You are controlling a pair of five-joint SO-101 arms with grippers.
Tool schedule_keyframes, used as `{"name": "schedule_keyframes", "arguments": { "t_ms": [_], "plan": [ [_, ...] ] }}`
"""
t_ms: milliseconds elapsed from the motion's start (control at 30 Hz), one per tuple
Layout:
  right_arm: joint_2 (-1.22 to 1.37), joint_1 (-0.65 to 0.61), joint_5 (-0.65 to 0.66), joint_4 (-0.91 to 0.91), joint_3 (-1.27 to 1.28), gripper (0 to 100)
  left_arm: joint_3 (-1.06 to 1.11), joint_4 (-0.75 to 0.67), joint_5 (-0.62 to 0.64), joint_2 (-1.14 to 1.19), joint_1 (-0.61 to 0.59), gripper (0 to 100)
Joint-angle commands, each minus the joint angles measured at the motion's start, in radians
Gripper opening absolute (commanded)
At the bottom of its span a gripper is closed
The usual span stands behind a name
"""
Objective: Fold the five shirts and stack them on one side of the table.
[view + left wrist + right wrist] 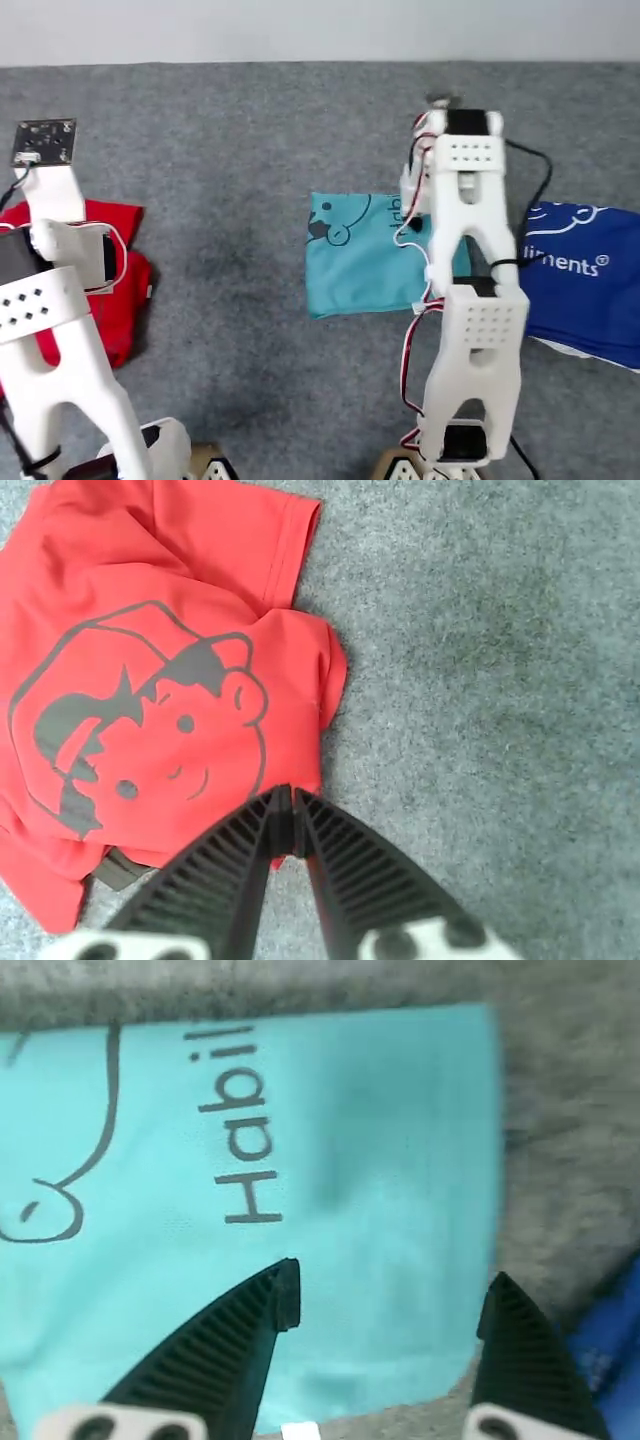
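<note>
A red shirt (pixel 118 232) with a dark cartoon head lies crumpled at the table's left side; in the left wrist view the red shirt (pixel 150 650) spreads out beyond the fingers. My left gripper (pixel 291 805) is shut, its tips meeting over the shirt's near edge. A folded teal shirt (pixel 355 262) lies in the middle of the table. My right gripper (pixel 392 1298) hangs open above one end of the teal shirt (pixel 330 1120), nothing between its fingers. A folded blue shirt (pixel 585 280) lies at the right edge.
Grey carpet-like table surface (pixel 230 180) runs bare between the red and teal shirts. A strip of white fabric (pixel 572 350) peeks out under the blue shirt. A corner of the blue shirt (pixel 612 1360) lies close beside the teal one.
</note>
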Motion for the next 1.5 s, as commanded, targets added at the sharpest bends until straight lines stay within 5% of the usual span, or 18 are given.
{"name": "schedule_keyframes", "arguments": {
  "t_ms": [0,333,533,833,1200,1467],
  "plan": [
    [0.022,-0.027,-0.038,0.005,-0.008,29.7,-0.005,0.002,-0.008,-0.021,0.005,1],
    [0.193,-0.019,-0.057,-0.038,-0.008,28.2,-0.005,0.002,-0.008,-0.021,0.005,1],
    [0.200,-0.025,0.037,-0.028,-0.009,0.0,-0.005,0.002,-0.008,-0.021,0.005,1],
    [0.111,0.004,0.164,0.039,-0.009,1.0,-0.005,0.002,-0.008,-0.021,0.005,1],
    [-0.070,0.119,0.891,0.012,-0.009,1.0,-0.005,0.006,-0.006,-0.026,0.005,1],
    [-0.102,-0.007,1.128,-0.091,-0.009,1.0,0.035,0.006,-0.005,-0.029,0.006,1]
  ]
}}
